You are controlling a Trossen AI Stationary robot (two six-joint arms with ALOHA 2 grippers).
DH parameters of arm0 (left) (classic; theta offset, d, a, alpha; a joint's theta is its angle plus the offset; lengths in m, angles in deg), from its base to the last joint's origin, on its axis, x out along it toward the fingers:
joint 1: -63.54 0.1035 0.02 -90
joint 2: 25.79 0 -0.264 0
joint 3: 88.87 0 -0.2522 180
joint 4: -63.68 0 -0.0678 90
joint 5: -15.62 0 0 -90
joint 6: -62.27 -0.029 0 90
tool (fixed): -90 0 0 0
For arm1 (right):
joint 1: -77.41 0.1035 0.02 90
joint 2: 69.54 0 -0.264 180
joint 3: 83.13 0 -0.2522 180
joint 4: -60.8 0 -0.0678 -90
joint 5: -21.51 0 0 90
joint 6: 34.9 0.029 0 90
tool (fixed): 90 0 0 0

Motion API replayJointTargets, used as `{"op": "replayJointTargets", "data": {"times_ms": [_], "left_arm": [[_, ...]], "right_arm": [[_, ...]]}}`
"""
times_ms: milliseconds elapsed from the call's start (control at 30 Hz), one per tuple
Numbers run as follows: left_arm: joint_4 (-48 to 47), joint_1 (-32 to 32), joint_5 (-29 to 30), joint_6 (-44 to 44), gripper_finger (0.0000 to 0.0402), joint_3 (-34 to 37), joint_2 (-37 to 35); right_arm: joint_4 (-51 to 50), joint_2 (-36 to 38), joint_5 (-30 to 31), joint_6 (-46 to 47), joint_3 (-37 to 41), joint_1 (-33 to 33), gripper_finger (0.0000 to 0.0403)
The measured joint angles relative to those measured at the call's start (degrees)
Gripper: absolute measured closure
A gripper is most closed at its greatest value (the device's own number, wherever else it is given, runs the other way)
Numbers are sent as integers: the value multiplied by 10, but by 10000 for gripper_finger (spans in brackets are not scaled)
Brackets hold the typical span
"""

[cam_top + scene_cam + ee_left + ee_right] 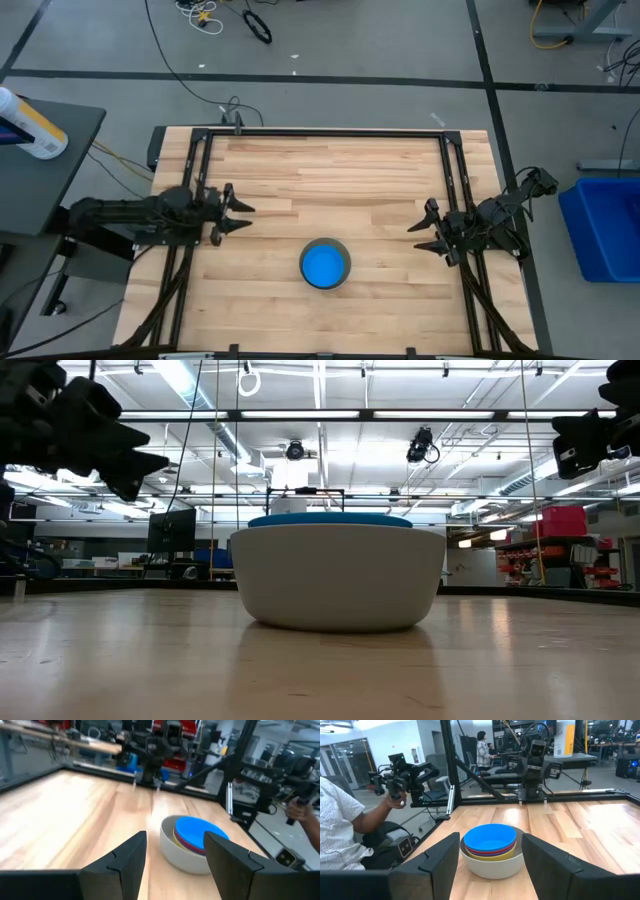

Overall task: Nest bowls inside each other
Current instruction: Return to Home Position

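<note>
The bowls stand nested in one stack (325,264) near the table's front edge. The grey bowl (495,865) is outermost and rests on the wood by its base. Inside it show a yellow rim (506,853), a red rim (485,852) and the bright blue bowl (489,838) on top. My left gripper (240,213) is open at the table's left side, level and pointing toward the stack, well short of it. My right gripper (420,232) is open at the right side, also level and facing the stack from a distance. Neither gripper has anything between its fingers.
A black frame (325,133) runs along the table's far, left and right sides. A person (340,825) holding a hand controller sits beyond the table's edge. A blue bin (605,225) stands off the table's right. Bare wood (330,180) lies around the stack.
</note>
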Motion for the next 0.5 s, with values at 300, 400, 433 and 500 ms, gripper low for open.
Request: {"op": "replayJointTargets", "data": {"times_ms": [300,400,433,500], "left_arm": [[13,59,-72,-2,195,0,34],[13,62,-75,-2,195,0,19],[13,62,-78,-2,195,0,13],[14,62,-89,-2,195,0,1]], "right_arm": [[-7,0,35,-6,0,0,165],[-7,0,34,-12,0,0,159],[-7,0,35,-12,0,0,157],[-7,0,39,-13,0,0,152]]}}
